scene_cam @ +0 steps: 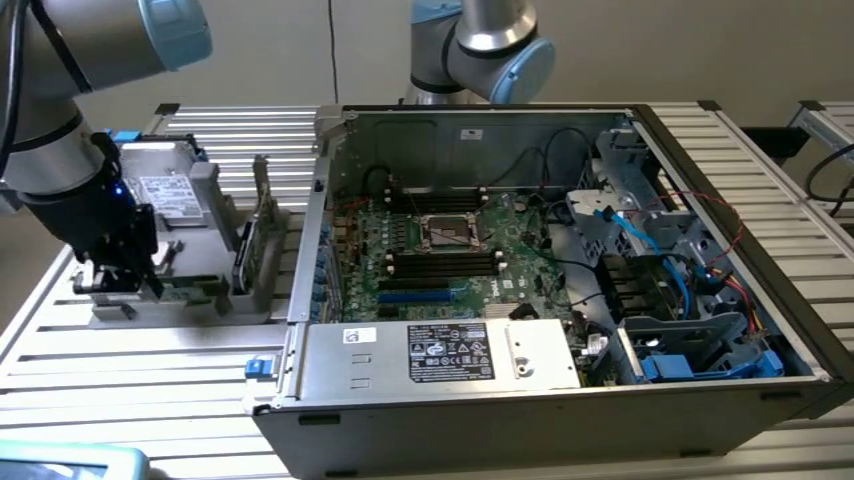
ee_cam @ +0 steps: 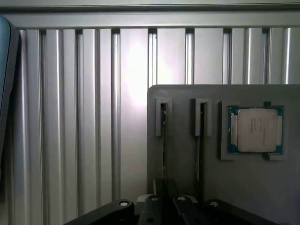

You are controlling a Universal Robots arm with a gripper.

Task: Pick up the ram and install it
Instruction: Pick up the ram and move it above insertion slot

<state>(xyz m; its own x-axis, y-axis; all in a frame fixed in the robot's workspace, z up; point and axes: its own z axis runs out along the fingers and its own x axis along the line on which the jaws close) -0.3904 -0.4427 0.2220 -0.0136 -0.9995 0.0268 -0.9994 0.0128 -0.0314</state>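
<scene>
Arm (scene_cam: pixel 54 120): silver-grey tube segments, light-blue caps (scene_cam: pixel 174 30) on rounded joints, black cable (scene_cam: pixel 16 90) along the upper link. Wrist section dark. Gripper (scene_cam: pixel 118 272): black, boxy; 4 silver screw heads (ee_cam: pixel 123 203) across its housing in the wrist view.

Here's the table (scene_cam: pixel 160 350) – a silver bed of ribbed aluminium slats (ee_cam: pixel 93 117) running across the frame. At centre and right sits the big open computer case (scene_cam: pixel 534 400), square on the slats. Left of centre, just beside the case, sits a grey holder block (scene_cam: pixel 160 300) (ee_cam: pixel 243 187) – and a pale teal object (scene_cam: pixel 67 462) peeks in at the lower left corner.
</scene>
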